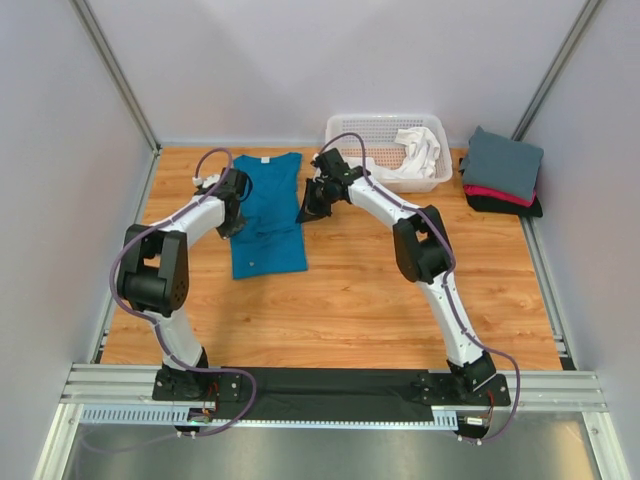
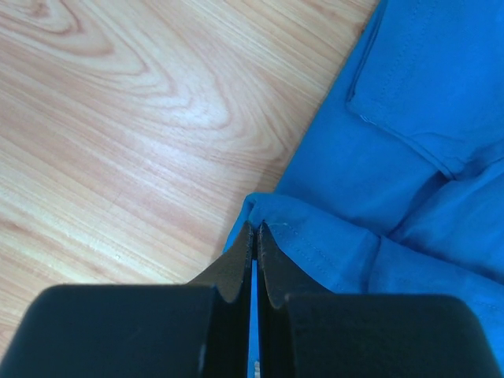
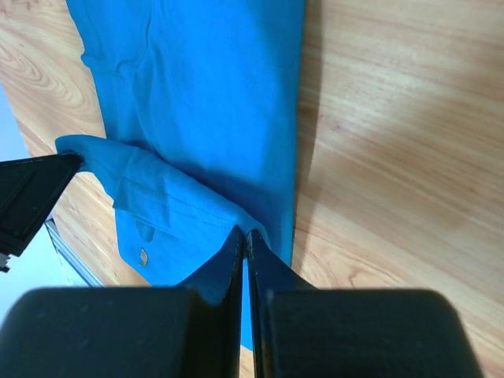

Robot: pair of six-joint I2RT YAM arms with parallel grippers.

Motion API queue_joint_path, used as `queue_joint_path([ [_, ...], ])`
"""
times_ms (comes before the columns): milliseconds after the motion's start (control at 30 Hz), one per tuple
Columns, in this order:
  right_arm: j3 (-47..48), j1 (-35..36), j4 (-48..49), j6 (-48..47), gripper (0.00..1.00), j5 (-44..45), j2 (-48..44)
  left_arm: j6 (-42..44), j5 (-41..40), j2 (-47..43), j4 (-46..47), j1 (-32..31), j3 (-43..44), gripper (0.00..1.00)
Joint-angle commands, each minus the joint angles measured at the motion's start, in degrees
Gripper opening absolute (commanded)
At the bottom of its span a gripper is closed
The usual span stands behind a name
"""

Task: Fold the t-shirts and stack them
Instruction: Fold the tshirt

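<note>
Now: teal shirt (image 1: 268,215) lies flat on the table (image 1: 350,300), left of centre, collar toward the far wall and hem toward the arms. It reads as a broad rectangle from above.

Left gripper (image 2: 256,228): fingers pressed together with almost no gap, a pinch of the shirt's edge caught at the tips (a sliver of blue shows between them in the wrist view). It sits at the shirt's left edge, in the far half. Bare wood fills the left of that view.

Right gripper (image 3: 242,234): fingers likewise closed tight, clamped on a raised fold of the same shirt at its right edge, opposite the left one. From this wrist the cloth lifts into a ridge running across to the other gripper, which shows at the frame's left edge.

Basket (image 1: 345,135) stands at the far edge, right of centre, with a crumpled white shirt (image 1: 420,148) inside.

Far right corner: a folded stack, grey shirt (image 1: 503,160) on top, pink shirt (image 1: 500,194) under it, black shirt (image 1: 510,208) at the bottom.
</note>
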Motion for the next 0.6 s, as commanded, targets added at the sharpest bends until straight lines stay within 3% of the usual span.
queue_joint_path([
  [0,3.6,-1.2,0.9,-0.1,0.02,-1.3,1.4,1.8,0.7,0.6,2.1,0.7,2.4,0.00],
  [133,4.1,-1.3,1.4,-0.1,0.08,-2.2,1.5,3.0,3.4,1.9,3.5,0.8,3.2,0.00],
  [200,4.4,-1.2,1.7,0.0,0.13,-3.4,1.4,3.4,4.1,2.0,3.6,0.8,3.4,0.09],
  [300,4.5,-1.2,2.2,-0.6,0.20,-4.1,0.5,4.3,4.6,1.0,4.1,0.8,3.7,0.15],
  [367,4.5,-0.9,2.8,-1.6,0.25,-3.1,-0.8,5.1,4.3,-0.4,4.6,0.8,4.1,0.29],
  [400,4.4,-0.7,2.9,-2.3,0.28,-2.2,-1.4,5.4,3.9,-0.9,4.8,0.8,4.2,0.31],
  [433,4.4,-0.6,3.1,-3.5,0.32,-0.6,-2.3,6.1,3.0,-1.5,5.0,0.8,4.8,0.45],
  [533,4.3,-0.6,3.4,-5.1,0.44,1.1,-4.3,7.1,1.7,-2.6,3.7,1.0,7.1,0.60],
  [567,4.4,-0.6,3.4,-5.3,0.47,1.7,-4.8,8.0,1.5,-3.1,3.3,1.0,7.6,0.71],
])
